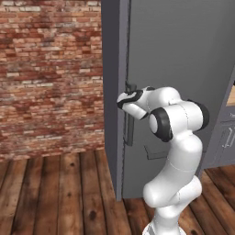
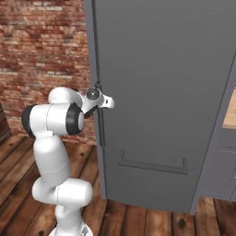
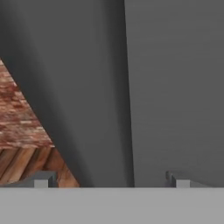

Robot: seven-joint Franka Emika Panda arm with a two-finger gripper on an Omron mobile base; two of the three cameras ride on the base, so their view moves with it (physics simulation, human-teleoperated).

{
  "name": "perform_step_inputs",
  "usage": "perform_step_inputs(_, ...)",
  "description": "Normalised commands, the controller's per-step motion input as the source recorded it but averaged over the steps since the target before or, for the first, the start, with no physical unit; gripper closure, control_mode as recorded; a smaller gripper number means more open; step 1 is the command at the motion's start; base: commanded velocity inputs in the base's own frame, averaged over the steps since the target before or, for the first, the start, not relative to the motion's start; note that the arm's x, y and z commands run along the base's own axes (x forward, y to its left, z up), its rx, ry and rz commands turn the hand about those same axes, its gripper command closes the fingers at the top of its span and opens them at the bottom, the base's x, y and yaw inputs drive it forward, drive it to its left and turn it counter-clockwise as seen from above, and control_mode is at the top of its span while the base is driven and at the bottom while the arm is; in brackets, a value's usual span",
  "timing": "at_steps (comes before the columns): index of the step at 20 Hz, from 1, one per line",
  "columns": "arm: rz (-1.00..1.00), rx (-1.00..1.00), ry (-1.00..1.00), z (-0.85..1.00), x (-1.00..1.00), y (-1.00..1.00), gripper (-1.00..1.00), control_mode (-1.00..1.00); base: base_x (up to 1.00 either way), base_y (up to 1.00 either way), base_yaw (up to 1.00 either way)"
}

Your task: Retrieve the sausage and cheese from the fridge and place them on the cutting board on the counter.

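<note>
The tall dark grey fridge [image 1: 183,69] stands with its door closed, so the sausage and the cheese are hidden. My gripper [image 1: 126,97] is at the top of the dark vertical bar handle [image 1: 130,124] on the door's left edge. In the hand view the gripper [image 3: 109,179] is open, its two fingertips [image 3: 41,179] spread wide to either side of the handle [image 3: 103,131] without touching it. From the right base view the hand [image 2: 97,97] sits against the handle [image 2: 99,129]. The cutting board is out of view. A sliver of tan counter [image 2: 229,110] shows at the far right.
A red brick wall [image 1: 50,78] runs to the left of the fridge, with a wooden plank floor [image 1: 55,193] below. Dark grey drawers [image 1: 227,137] with metal handles stand to the right of the fridge. A horizontal bar handle sticks out low on the fridge's front.
</note>
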Motion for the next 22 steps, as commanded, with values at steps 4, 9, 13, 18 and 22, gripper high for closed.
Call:
perform_step_inputs(4, 0.03, 0.06, 0.0, 0.0, 0.21, 0.01, 1.0, -1.0, 0.0, 0.0, 0.0)
perform_step_inputs(9, 0.01, 0.06, 0.0, 0.0, -0.18, -0.15, 1.0, -1.0, 0.0, 0.0, 0.0)
perform_step_inputs(13, 0.0, 0.12, -0.01, 0.0, -0.4, -0.08, 1.0, -1.0, 0.0, 0.0, 0.0)
perform_step_inputs(18, 0.0, 0.08, 0.0, 0.0, -0.47, -0.11, 1.0, -1.0, 0.0, 0.0, 0.0)
perform_step_inputs(22, 0.0, 0.07, 0.0, 0.03, -0.61, -0.33, 1.0, -1.0, 0.0, 0.0, 0.0)
